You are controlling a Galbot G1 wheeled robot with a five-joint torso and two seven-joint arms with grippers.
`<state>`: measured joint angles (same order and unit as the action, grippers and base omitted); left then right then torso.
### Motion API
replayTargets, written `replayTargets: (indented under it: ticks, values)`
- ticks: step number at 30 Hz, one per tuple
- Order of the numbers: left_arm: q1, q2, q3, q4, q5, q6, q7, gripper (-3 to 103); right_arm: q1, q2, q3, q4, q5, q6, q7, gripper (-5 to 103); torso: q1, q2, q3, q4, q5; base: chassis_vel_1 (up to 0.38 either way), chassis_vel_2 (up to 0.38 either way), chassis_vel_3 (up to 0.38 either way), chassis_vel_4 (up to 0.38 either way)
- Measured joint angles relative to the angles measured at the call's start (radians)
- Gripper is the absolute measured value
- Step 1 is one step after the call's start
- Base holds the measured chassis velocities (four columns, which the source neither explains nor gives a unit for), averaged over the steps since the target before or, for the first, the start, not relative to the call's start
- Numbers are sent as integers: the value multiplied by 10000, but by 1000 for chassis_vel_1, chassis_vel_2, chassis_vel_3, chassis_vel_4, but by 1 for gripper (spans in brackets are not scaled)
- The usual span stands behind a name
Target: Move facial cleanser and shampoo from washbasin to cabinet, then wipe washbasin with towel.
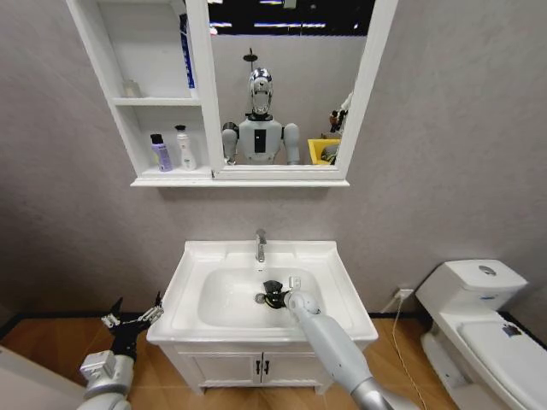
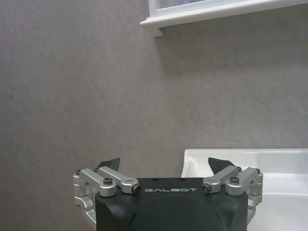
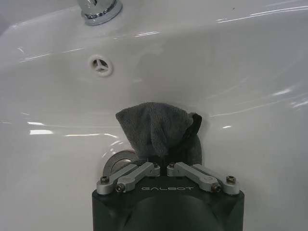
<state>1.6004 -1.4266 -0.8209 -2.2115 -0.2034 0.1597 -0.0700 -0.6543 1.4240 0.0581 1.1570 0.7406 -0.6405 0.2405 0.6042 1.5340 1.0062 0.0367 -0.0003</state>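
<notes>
The right gripper (image 3: 163, 166) pinches the soft, light towel (image 3: 156, 127) at its bunched top over the washbasin (image 1: 192, 265) drain, while the left gripper (image 1: 132, 318) waits with open fingers.

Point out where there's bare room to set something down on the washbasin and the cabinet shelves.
Free: the washbasin rim on both sides of the tap, and the cabinet upper shelf beside a small clear item. Crowded: the bowl's middle, where the right gripper presses the towel over the drain, and the lower shelf holding two bottles.
</notes>
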Motion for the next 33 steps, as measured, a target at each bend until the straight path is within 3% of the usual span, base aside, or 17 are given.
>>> replayTargets:
  ticks: [12, 16, 24, 30, 31, 33]
  values:
    - [0, 0, 0, 0, 0, 0, 0, 100, 461, 1327, -528, -1162, -780, 697, -599, 2, 1, 0, 0, 10, 3, 0, 0, 0, 0]
    - [0, 0, 0, 0, 0, 0, 0, 100, 474, 1386, -542, -1168, -792, 711, -604, 2, 1, 0, 0, 11, 3, 0, 0, 0, 0]
    - [0, 0, 0, 0, 0, 0, 0, 100, 235, 812, -247, -808, -698, 476, -379, 2, 1, 0, -1, 9, 7, 0, 0, 0, 0]
    - [0, 0, 0, 0, 0, 0, 0, 100, -69, 60, -99, -140, -257, 252, 15, 2, 0, 0, -1, 7, 7, 0, 0, 0, 0]
    - [0, 0, 0, 0, 0, 0, 0, 100, -194, -405, 17, 282, 5, 181, 193, 2, 0, 0, 0, 2, 3, 0, 0, 0, 0]
    - [0, 0, 0, 0, 0, 0, 0, 100, -193, -458, 26, 331, 58, 171, 202, 2, 1, 0, 0, 2, 2, 0, 0, 0, 0]
